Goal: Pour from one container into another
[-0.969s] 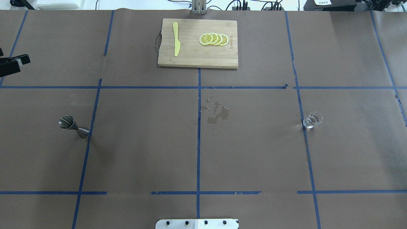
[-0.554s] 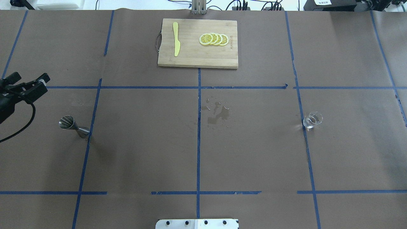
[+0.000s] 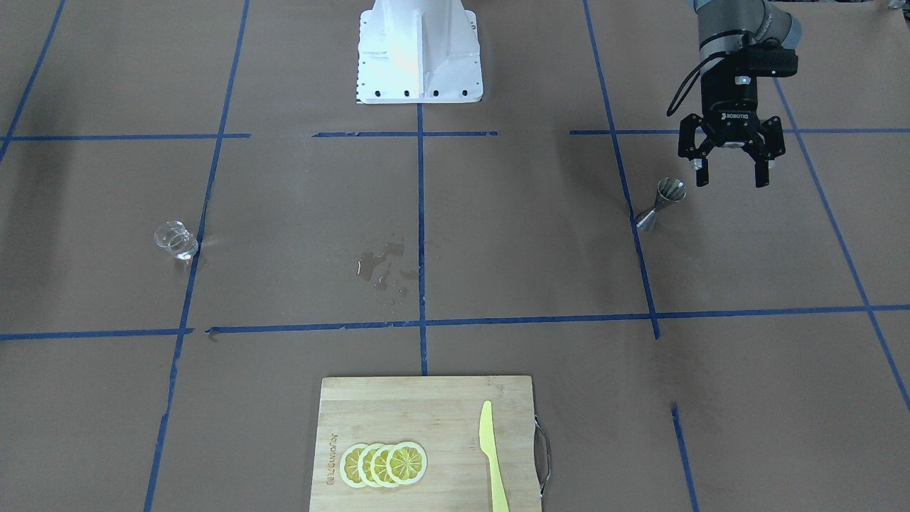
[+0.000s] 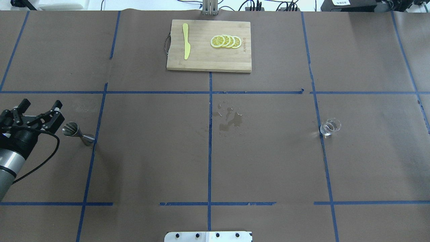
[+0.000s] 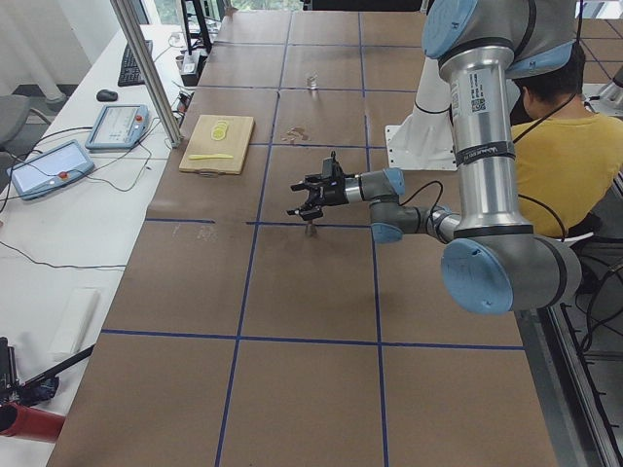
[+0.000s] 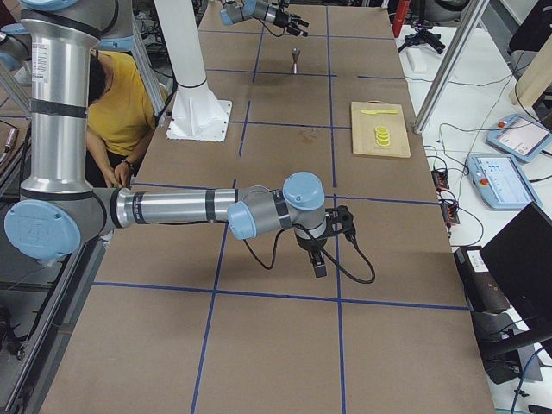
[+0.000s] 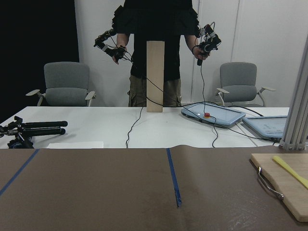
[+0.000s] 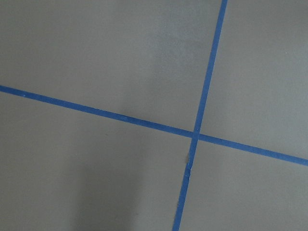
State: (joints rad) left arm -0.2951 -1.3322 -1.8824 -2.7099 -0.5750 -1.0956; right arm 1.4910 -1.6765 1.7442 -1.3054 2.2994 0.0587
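Across the middle of the brown paper-covered tabletop [image 4: 151,161], on the robot's left side, the left fingers [image 3: 761,171] are spread wide and hold nothing. They hover just beside a steel jigger [image 4: 78,133] that stands upright next to a blue tape line, with a gap between them. Toward the centre there is a small wet patch [image 4: 231,121] on the paper. Over on the robot's right side, the little clear glass cup [image 4: 330,127] sits upright just beside another tape line, well away from both arms. The right fingers [image 6: 319,261] point down over bare paper at that end, and they are wide open. At the far edge lies a wooden cutting board [image 4: 208,57] with a yellow knife [image 4: 185,40] and a row of overlapping lemon slices [image 4: 225,41].
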